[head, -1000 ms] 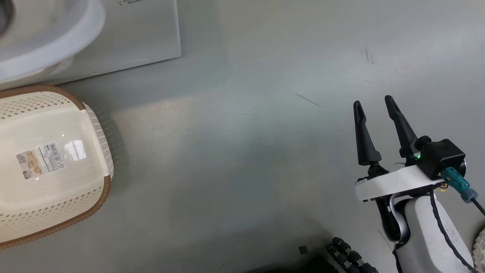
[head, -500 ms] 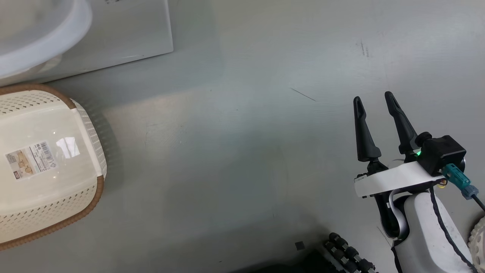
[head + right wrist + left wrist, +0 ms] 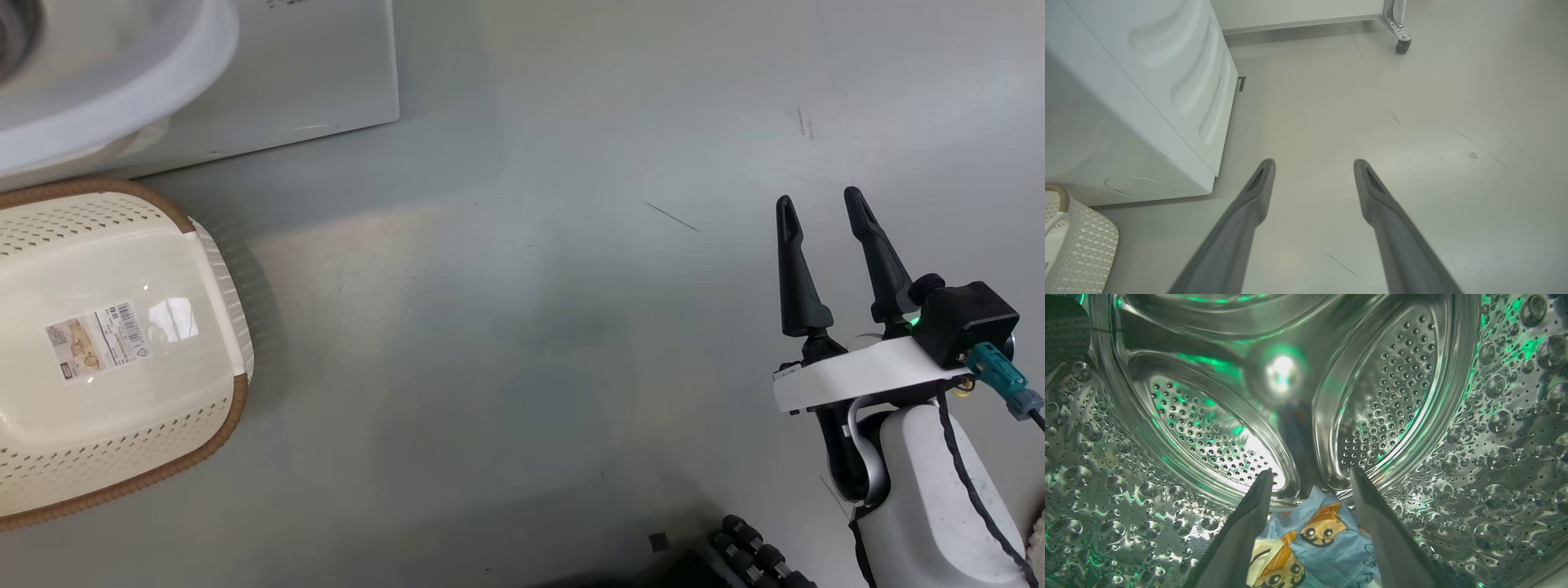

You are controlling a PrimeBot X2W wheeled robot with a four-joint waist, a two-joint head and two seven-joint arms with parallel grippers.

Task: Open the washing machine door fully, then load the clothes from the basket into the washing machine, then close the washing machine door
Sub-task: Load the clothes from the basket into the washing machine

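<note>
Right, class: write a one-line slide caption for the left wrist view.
Inside the perforated steel drum, the open left tool frames light blue cartoon-print clothes between its fingers.

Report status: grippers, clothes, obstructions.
Left gripper open inside drum, clothes lying between its fingers. Right gripper open above floor. Basket looks empty. Nothing in the way.

Left claw (image 3: 1309, 473) and right claw (image 3: 819, 198), both with fingers wide apart.

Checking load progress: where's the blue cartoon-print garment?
Left wrist view: light blue cartoon-print garment is low in the perforated steel drum, between the fingers of the left pincer.
</note>
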